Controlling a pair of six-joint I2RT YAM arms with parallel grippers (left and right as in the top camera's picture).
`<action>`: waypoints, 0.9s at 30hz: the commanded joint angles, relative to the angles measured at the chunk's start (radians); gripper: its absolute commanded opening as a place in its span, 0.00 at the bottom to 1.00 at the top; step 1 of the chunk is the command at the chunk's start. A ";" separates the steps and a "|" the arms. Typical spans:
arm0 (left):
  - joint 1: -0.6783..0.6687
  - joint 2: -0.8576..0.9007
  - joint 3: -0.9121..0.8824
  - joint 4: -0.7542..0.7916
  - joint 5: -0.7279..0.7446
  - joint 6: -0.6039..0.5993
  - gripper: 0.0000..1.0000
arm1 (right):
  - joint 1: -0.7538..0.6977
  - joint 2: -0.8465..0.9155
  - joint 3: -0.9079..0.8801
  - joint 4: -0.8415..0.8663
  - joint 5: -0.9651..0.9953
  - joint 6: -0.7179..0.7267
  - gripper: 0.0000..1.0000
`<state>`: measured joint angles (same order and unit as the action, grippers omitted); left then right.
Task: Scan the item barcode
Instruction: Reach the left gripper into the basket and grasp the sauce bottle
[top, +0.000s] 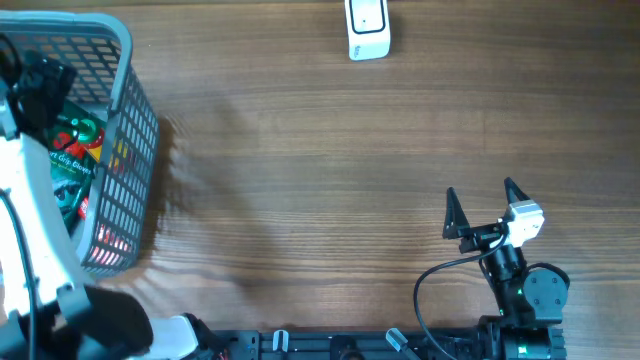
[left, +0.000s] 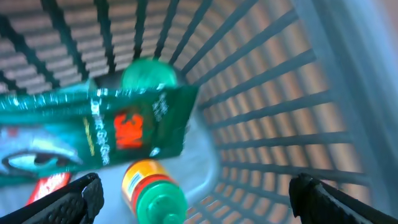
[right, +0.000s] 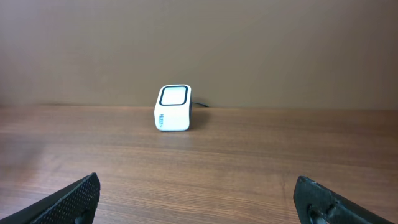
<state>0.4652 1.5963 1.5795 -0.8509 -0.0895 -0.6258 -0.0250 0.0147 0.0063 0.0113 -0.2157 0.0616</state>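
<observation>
From overhead, a grey basket (top: 135, 120) is seen at the left edge of the table (top: 300, 180), and the left arm is reached down into it. The goods, among them a green packet (top: 72, 150), are held inside the basket. The white scanner (top: 368, 30) is placed at the far edge, well apart from the basket. The right gripper (top: 481, 195) is parked near the front right, its jaws spread and nothing between them.

In the left wrist view, the left gripper (left: 196, 190) is shown released, with its fingertips wide apart above the contents and nothing grasped. The green packet (left: 112, 127) is laid flat across a round green lid (left: 149, 76), and a bottle (left: 155, 193) with a yellow label and a green cap is lying just below it. No barcode can be made out. The packet is judged light, limp and glossy, so it is best pinched at a free edge. The bottle is judged stiff, round and likely to roll, so it is best clamped across its body with the label left uncovered.

In the right wrist view, the scanner (right: 173, 109) is faced window-forward, with a cable (right: 199, 104) trailing behind it. The right gripper (right: 196, 193) is seen empty and fully parted.
</observation>
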 joint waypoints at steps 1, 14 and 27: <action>0.000 0.066 0.008 -0.043 -0.013 -0.100 1.00 | 0.005 -0.010 -0.001 0.004 0.013 -0.009 1.00; 0.000 0.222 0.008 -0.091 0.084 -0.228 1.00 | 0.005 -0.010 -0.001 0.004 0.013 -0.010 1.00; -0.002 0.270 0.008 -0.102 0.123 -0.227 0.61 | 0.005 -0.010 -0.001 0.004 0.013 -0.009 1.00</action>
<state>0.4648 1.8557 1.5795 -0.9451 0.0216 -0.8509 -0.0250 0.0147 0.0063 0.0116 -0.2157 0.0616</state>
